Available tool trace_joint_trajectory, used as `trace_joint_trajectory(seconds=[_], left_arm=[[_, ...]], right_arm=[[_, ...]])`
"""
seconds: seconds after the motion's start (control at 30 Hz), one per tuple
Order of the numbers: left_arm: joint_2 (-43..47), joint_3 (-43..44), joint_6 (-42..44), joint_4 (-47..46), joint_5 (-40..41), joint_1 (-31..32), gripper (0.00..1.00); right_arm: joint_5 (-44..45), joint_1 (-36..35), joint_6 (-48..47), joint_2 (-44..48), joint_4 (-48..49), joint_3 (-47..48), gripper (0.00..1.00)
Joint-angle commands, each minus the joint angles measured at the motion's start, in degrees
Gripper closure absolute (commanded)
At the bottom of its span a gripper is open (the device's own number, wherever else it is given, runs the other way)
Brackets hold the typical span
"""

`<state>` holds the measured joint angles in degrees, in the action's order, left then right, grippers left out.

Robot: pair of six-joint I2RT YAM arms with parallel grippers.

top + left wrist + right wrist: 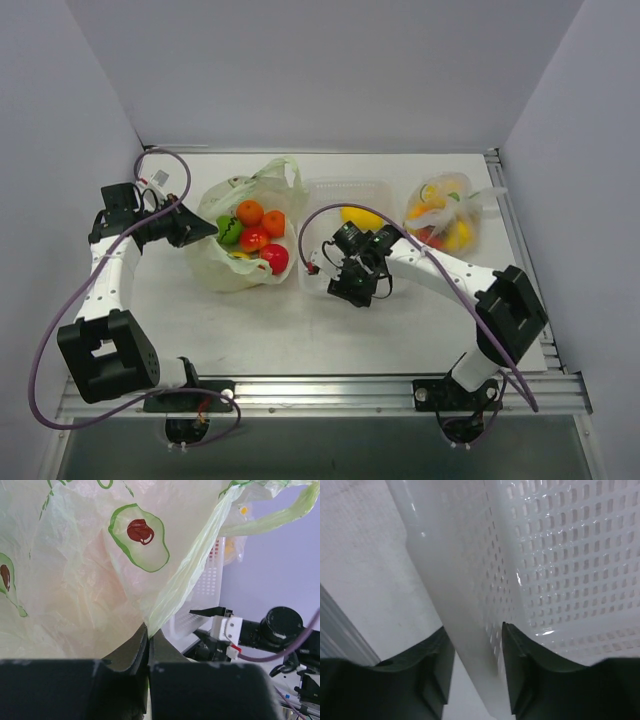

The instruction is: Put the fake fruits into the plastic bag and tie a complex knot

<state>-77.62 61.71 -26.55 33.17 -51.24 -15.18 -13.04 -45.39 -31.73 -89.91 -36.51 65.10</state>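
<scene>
While the left gripper (200, 230) pinches the left edge of the plastic bag (225, 265), its jaws are fully closed on a twisted strip of the thin green film, which rises from between the fingertips (141, 639) in the wrist view. The bag sits open on the table (250, 330) just right of that gripper, avocado prints showing on its side. Inside lie the fake fruits (253, 239) — two oranges, a green one, a tomato, a red apple and a bit of yellow. Just right of the bag stands the white slotted basket (375, 190), with a yellow lemon (362, 217) in it. The right gripper (345, 280) straddles the basket's near wall, jaws part-way apart and the wall filling the gap — one finger outside, one inside. A clear bag (445, 210) of fruit lies well to the right.
</scene>
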Motion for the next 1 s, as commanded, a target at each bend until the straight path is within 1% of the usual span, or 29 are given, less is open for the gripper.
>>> trace_joint_trajectory(seconds=[0.0, 0.1, 0.17, 0.23, 0.5, 0.57, 0.6, 0.63, 0.7, 0.73, 0.8, 0.87, 0.93, 0.97], left_arm=[[1.7, -0.2, 0.4, -2.1, -1.1, -0.5, 0.94], [1.5, 0.0, 0.5, -2.1, -1.4, -0.6, 0.94], [1.3, 0.1, 0.4, -2.1, -1.6, -0.5, 0.94], [1.2, 0.2, 0.4, -2.1, -1.6, -0.5, 0.94], [1.2, 0.2, 1.8, -1.4, -1.6, -0.5, 0.95], [1.2, 0.0, 1.8, -1.2, -1.8, -0.5, 0.94], [1.2, -0.1, 1.8, -1.1, -1.9, -0.5, 0.94], [1.2, -0.1, 1.8, -1.1, -1.8, -0.5, 0.95], [1.2, 0.0, 2.0, -1.1, -2.0, -0.5, 0.94], [1.2, -0.1, 2.1, -1.1, -2.0, -0.5, 0.95], [1.1, -0.1, 2.4, -1.1, -2.2, -0.5, 0.94], [0.8, -0.2, 2.7, -1.1, -2.6, -0.6, 0.94], [0.6, -0.2, 3.2, -1.0, -2.9, -0.5, 0.94], [0.7, -0.1, 3.3, -0.9, -3.0, -0.5, 0.92]], right_arm=[[0.3, 3.5, 2.2, -4.5, 0.6, 5.7, 0.65], [-0.8, 5.4, 2.0, -6.3, 2.0, 8.1, 0.71], [-1.1, 6.4, -0.4, -7.6, 2.9, 10.0, 0.72], [-1.8, 8.6, -1.2, -10.5, 2.9, 13.4, 0.71], [-4.6, 16.4, -15.0, -17.6, 5.4, 19.0, 0.68], [-5.0, 17.3, -17.3, -18.1, 6.2, 20.1, 0.51], [-4.4, 17.3, -17.9, -18.2, 6.3, 20.8, 0.41], [-4.0, 17.3, -17.4, -17.9, 6.1, 21.6, 0.28], [-5.8, 17.2, -15.7, -16.1, 6.1, 22.6, 0.2], [-7.4, 17.1, -13.7, -13.5, 6.1, 22.6, 0.16], [-12.1, 16.9, -11.2, -10.7, 6.0, 23.2, 0.14], [-16.6, 16.7, -6.2, -7.8, 6.1, 24.3, 0.13], [-18.5, 16.7, -2.0, -7.1, 6.5, 27.9, 0.12], [-19.1, 16.7, 2.7, -7.3, 7.3, 29.0, 0.12]])
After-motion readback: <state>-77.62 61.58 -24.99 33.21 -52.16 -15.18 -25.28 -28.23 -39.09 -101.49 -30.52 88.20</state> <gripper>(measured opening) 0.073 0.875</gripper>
